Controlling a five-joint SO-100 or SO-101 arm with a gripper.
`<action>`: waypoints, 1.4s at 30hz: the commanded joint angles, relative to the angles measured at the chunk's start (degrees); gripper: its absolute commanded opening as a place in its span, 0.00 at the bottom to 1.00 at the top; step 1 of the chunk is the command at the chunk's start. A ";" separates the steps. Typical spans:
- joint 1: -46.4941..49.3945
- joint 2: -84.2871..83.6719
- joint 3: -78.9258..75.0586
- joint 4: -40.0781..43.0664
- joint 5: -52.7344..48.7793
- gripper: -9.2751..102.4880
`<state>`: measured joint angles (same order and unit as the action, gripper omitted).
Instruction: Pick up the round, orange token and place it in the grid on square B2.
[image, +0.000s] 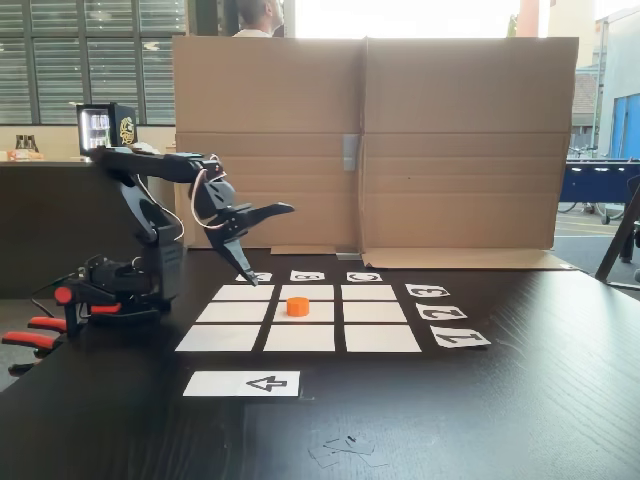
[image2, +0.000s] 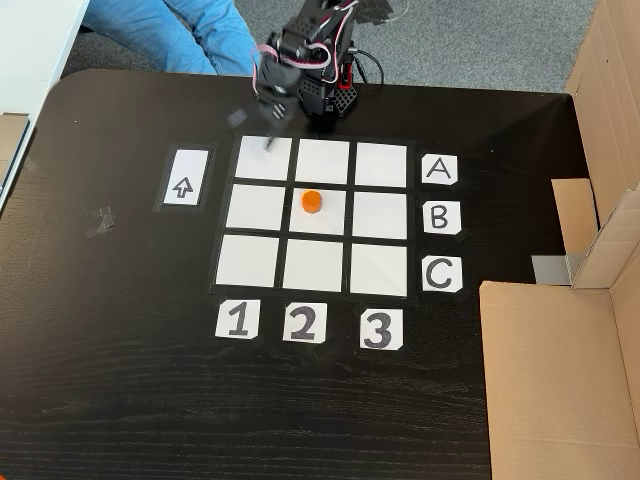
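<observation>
The round, orange token (image2: 311, 201) is bright orange against the plain white of square B2 (image2: 335, 212). The grid (image2: 250, 261) is nine white rectangles on a black, faintly wood-grained counter (image2: 120, 380), with black letters and numbers on white labels. A white strip (image: 241, 383) bears a black arrow. The arm (image: 150, 215) is black with red-orange clamp handles (image: 30, 340); the cardboard screen (image: 460, 140) is plain brown.
</observation>
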<state>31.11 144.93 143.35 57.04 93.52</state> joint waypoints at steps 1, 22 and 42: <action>9.58 14.24 6.42 -2.81 -1.93 0.73; 56.78 45.88 28.92 -7.65 -5.01 0.07; 56.34 45.79 28.92 -7.65 -5.01 0.08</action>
<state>87.45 190.37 172.53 49.31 88.24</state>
